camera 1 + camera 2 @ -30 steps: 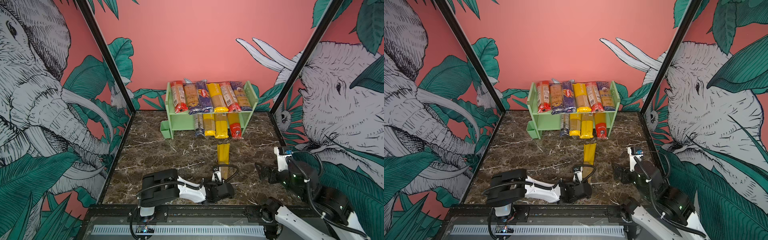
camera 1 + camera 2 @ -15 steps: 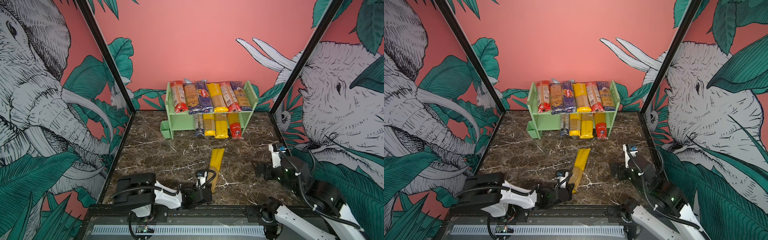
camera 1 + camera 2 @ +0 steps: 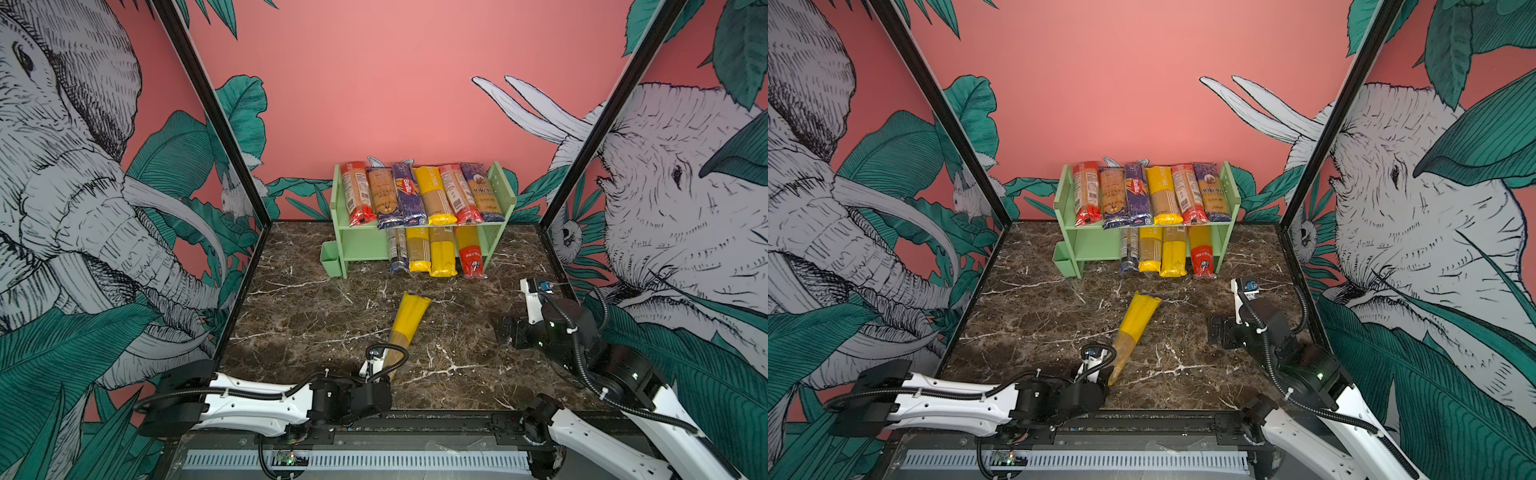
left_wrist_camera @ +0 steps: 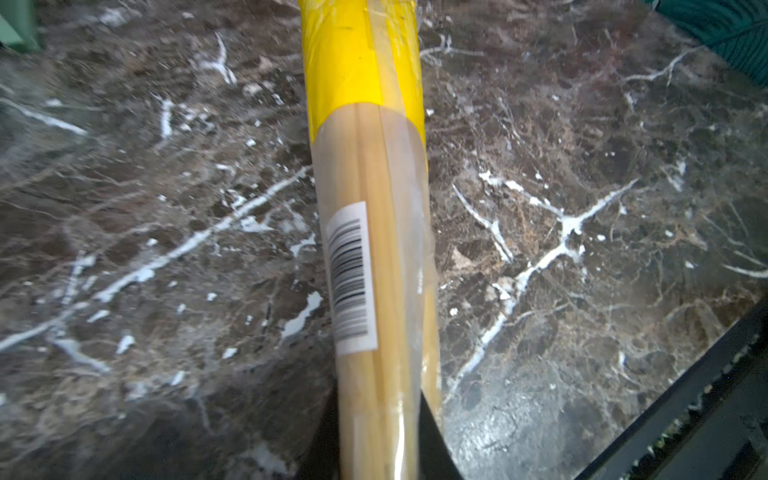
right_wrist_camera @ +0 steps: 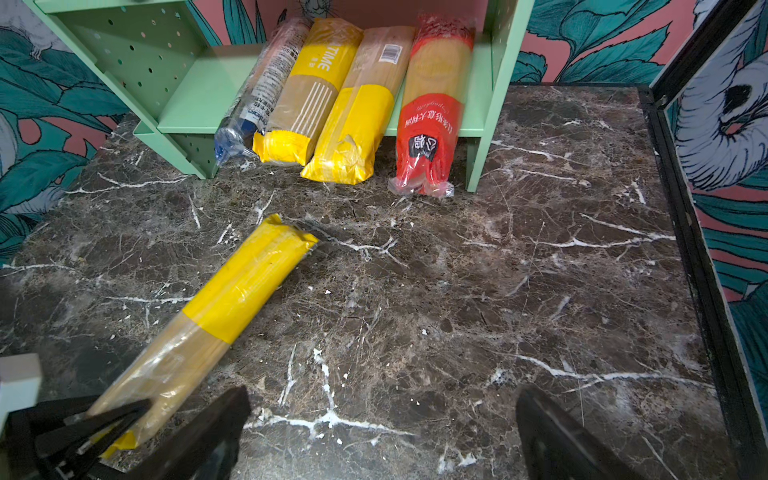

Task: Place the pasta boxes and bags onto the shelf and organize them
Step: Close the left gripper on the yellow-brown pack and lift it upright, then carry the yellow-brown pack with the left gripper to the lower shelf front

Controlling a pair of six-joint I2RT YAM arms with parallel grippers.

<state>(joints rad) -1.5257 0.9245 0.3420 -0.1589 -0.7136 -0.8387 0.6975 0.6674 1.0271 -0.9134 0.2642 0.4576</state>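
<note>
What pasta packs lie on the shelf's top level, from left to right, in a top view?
In order: red-ended pack → brown pack → dark blue Barilla pack → yellow pack → another red-ended pack → purple-topped pack.

Dark marble tabletop (image 3: 457, 332) carries the green shelf (image 3: 361, 247) (at the back); a yellow spaghetti pack (image 3: 409, 318) lies before it.

A plain salmon-pink back wall (image 3: 395, 83) stands between two side walls (image 3: 75, 187) printed with grey elephants and teal leaves. Black corner posts (image 3: 216, 120) frame the dark brown, white-veined marble table (image 3: 307, 328).
</note>
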